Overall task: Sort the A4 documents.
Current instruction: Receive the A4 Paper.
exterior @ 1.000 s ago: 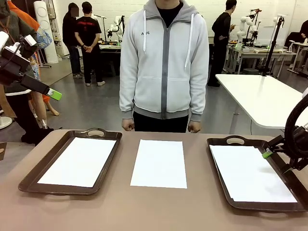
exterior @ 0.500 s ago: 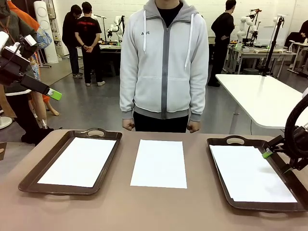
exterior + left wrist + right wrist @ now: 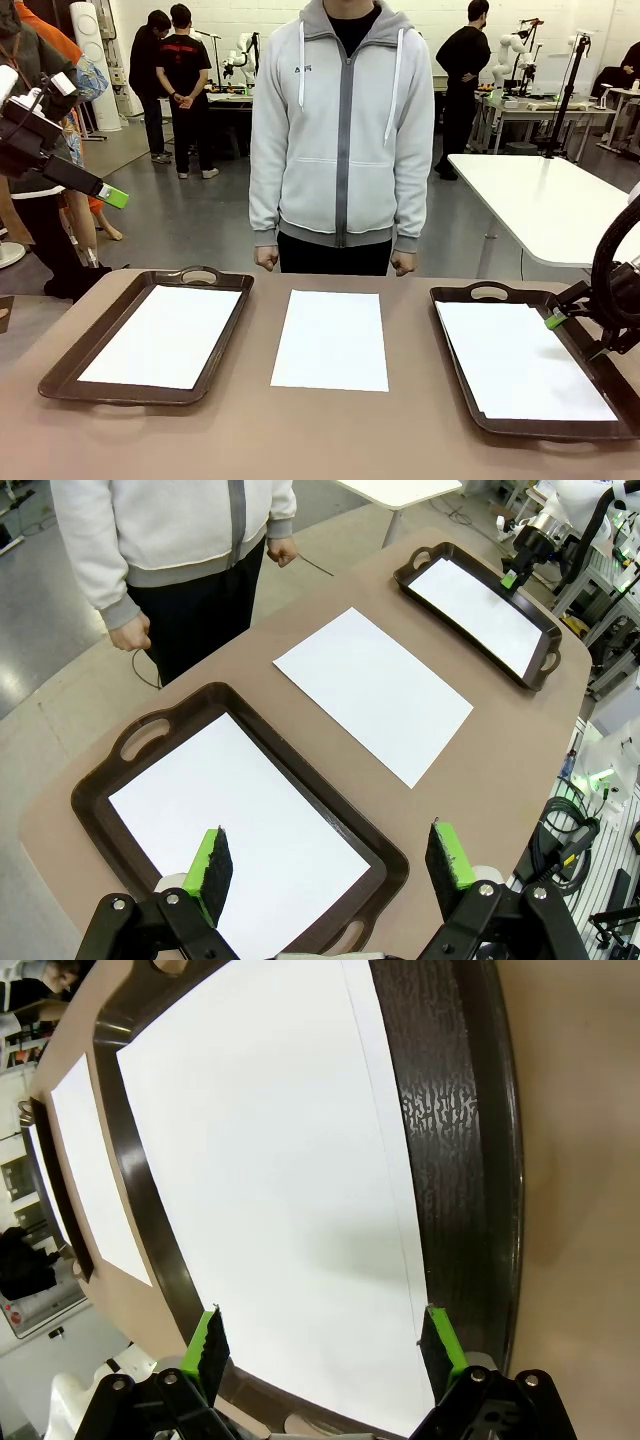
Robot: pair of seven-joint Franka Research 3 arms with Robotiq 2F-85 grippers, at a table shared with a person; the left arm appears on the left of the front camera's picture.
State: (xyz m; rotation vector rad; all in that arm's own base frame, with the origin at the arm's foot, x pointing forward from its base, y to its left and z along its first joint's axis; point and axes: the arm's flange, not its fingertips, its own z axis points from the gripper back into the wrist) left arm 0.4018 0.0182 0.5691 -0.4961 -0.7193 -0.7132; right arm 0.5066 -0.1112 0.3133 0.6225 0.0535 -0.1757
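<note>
Lying flat between two dark brown handled trays, a plain white A4 paper sheet rests on the brown tabletop, its long axis running from the robot's side toward the person in the grey hooded jacket. A second sheet fills the left tray and a third sheet the right tray, both lengthwise the same way. The left tool hangs spread wide and empty above the left tray; the right tool, equally wide and empty, hovers low over the right tray

Left tray: holds a sheet.
Centre: sheet on table, between trays.
Right tray: holds sheets.
Person: behind table.
</note>
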